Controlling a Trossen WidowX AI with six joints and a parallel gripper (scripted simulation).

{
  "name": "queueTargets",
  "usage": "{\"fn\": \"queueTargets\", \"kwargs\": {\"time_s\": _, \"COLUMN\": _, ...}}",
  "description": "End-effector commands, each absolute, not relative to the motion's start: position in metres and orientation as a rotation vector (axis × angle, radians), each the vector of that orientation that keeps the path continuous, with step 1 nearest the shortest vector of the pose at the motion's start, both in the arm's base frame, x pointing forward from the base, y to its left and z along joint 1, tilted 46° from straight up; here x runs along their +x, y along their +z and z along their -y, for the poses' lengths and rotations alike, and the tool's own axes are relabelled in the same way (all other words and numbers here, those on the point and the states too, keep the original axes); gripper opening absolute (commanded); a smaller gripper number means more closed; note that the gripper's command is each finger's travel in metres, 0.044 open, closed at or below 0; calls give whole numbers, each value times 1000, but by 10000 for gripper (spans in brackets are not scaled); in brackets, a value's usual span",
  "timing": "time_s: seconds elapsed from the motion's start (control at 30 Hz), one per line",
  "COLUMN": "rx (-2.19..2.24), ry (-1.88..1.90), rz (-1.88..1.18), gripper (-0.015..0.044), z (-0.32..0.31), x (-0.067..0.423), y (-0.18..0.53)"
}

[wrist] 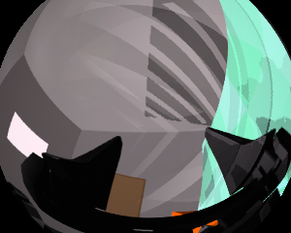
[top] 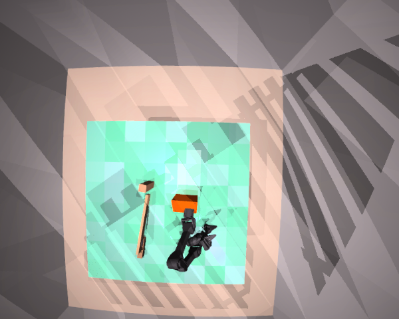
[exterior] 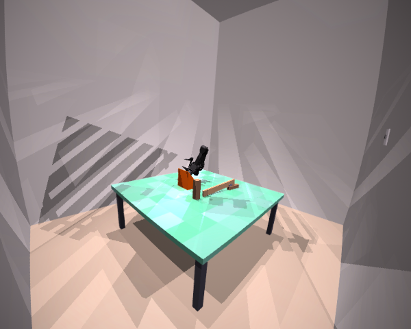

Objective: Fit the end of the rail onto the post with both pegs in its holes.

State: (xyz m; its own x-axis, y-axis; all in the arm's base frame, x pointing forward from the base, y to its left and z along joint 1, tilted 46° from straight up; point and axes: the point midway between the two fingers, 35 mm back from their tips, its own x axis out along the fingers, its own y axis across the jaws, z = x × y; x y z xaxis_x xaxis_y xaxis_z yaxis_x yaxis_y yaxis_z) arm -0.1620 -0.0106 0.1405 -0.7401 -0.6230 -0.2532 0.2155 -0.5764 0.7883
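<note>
Rail (top: 143, 224) lies on green worktop (top: 117, 154), long axis running away from post (top: 145, 186); near end just short of post, small gap visible, pegs too small to make out. Far end at low footboard block (exterior: 233, 186), seen in exterior view. Orange block (top: 184, 202) right of post, apart from rail. Gripper (top: 210, 232) well right of rail, fingers spread wide, holding nothing.
</note>
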Motion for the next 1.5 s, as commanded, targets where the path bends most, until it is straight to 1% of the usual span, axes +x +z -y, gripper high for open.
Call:
{"fn": "queueTargets", "kwargs": {"time_s": 0.0, "rx": 718, "ry": -2479, "rz": 1091, "gripper": 440, "z": -29, "x": -164, "y": 142}}
{"fn": "queueTargets", "kwargs": {"time_s": 0.17, "rx": 726, "ry": -2732, "rz": 1160, "gripper": 440, "z": -88, "x": -151, "y": 144}}
{"fn": "queueTargets", "kwargs": {"time_s": 0.33, "rx": 747, "ry": -2993, "rz": 1260, "gripper": 440, "z": -145, "x": -117, "y": 149}}
{"fn": "queueTargets", "kwargs": {"time_s": 0.53, "rx": 786, "ry": -3287, "rz": 1428, "gripper": 440, "z": -197, "x": -54, "y": 156}}
{"fn": "queueTargets", "kwargs": {"time_s": 0.77, "rx": 759, "ry": -3522, "rz": 1768, "gripper": 440, "z": -225, "x": 32, "y": 165}}
{"fn": "queueTargets", "kwargs": {"time_s": 0.97, "rx": 867, "ry": -3657, "rz": 1830, "gripper": 440, "z": -222, "x": 98, "y": 158}}
{"fn": "queueTargets", "kwargs": {"time_s": 1.17, "rx": 1022, "ry": -3747, "rz": 1900, "gripper": 440, "z": -201, "x": 163, "y": 148}}
{"fn": "queueTargets", "kwargs": {"time_s": 1.3, "rx": 1171, "ry": -3787, "rz": 1931, "gripper": 440, "z": -168, "x": 213, "y": 132}}
{"fn": "queueTargets", "kwargs": {"time_s": 1.47, "rx": 1363, "ry": -3802, "rz": 1986, "gripper": 440, "z": -110, "x": 264, "y": 108}}
